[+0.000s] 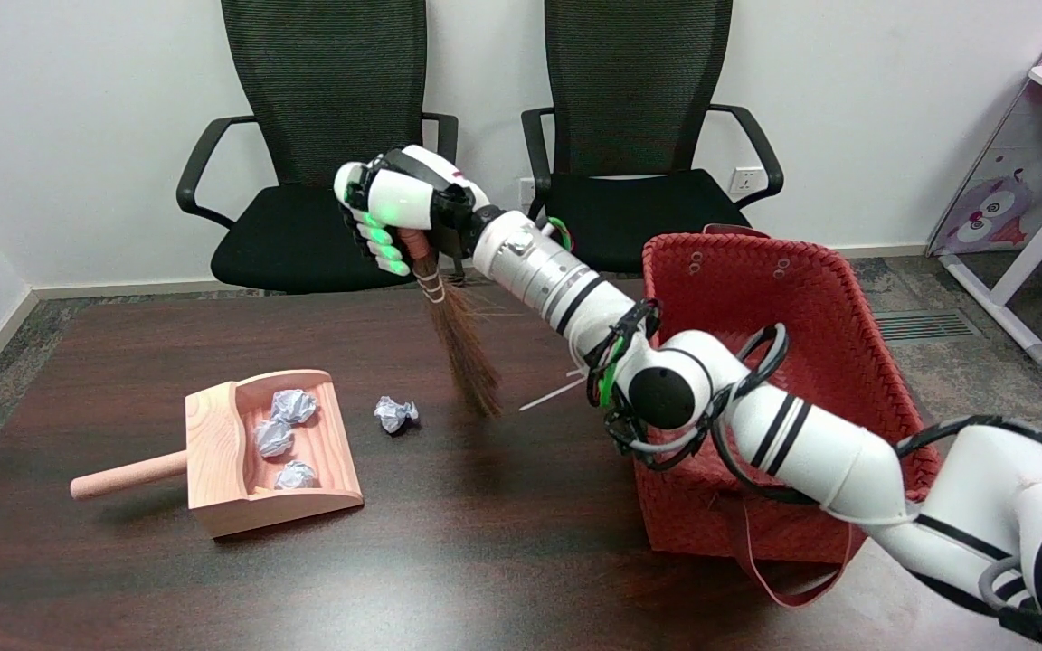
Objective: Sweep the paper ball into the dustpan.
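Right hand (399, 212) around broom (465, 348)

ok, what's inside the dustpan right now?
Three crumpled paper balls lie inside the wooden dustpan. A fourth ball sits on the table just outside it. The pan's near wall hides a strip of the floor behind it.

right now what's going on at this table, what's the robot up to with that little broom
The robot's right hand grips a small broom by its handle, bristles hanging down above the dark table. A wooden dustpan on the table's left already holds three crumpled paper balls. One more paper ball lies on the table just right of the dustpan, between it and the broom's bristles, not yet swept in. A red woven basket stands to the right.
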Available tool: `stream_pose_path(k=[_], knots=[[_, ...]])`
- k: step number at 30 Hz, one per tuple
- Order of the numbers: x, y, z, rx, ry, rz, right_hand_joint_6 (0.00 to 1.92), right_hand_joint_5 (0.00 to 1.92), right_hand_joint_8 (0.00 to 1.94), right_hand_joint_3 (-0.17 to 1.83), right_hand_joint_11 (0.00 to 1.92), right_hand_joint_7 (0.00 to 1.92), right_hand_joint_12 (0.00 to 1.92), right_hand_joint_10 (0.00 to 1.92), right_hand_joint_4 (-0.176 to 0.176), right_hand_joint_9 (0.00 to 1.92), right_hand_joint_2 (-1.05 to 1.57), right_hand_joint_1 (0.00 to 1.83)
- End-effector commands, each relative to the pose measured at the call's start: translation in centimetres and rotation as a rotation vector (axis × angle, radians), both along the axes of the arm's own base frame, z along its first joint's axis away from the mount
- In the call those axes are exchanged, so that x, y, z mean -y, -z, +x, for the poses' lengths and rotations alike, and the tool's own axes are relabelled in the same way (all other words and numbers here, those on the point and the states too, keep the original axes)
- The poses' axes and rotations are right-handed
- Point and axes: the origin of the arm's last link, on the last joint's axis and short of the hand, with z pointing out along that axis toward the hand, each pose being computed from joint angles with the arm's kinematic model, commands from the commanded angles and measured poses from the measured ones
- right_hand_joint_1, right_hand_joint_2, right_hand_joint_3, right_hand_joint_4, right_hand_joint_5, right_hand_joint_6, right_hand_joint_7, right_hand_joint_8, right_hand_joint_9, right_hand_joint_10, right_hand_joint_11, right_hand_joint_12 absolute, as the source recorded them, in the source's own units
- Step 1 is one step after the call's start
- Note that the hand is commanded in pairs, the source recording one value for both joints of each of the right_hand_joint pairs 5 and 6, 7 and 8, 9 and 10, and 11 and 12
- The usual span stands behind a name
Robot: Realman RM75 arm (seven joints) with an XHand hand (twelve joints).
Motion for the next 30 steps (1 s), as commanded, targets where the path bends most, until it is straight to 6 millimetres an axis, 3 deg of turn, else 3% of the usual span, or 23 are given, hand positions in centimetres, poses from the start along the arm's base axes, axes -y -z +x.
stream_pose_path(k=[1, 7, 17, 30], knots=[[2.1, -2.0, 0.4, -0.193, 0.065, 0.028, 1.92, 1.92, 1.92, 1.66, 1.92, 1.92, 1.92, 1.92, -0.001, 1.92, 1.54, 0.85], [1.4, -0.6, -1.2, -0.201, 0.104, 0.071, 1.92, 1.92, 1.92, 1.64, 1.92, 1.92, 1.92, 1.92, -0.001, 1.92, 1.54, 0.85], [0.5, 2.3, -3.3, -0.118, 0.084, 0.102, 1.92, 1.92, 1.92, 1.83, 1.92, 1.92, 1.92, 1.92, -0.005, 1.92, 1.38, 0.87], [-0.4, 7.2, -3.5, 0.065, 0.071, 0.185, 1.92, 1.92, 1.92, 1.83, 1.92, 1.92, 1.92, 1.92, -0.006, 1.92, 1.06, 0.84]])
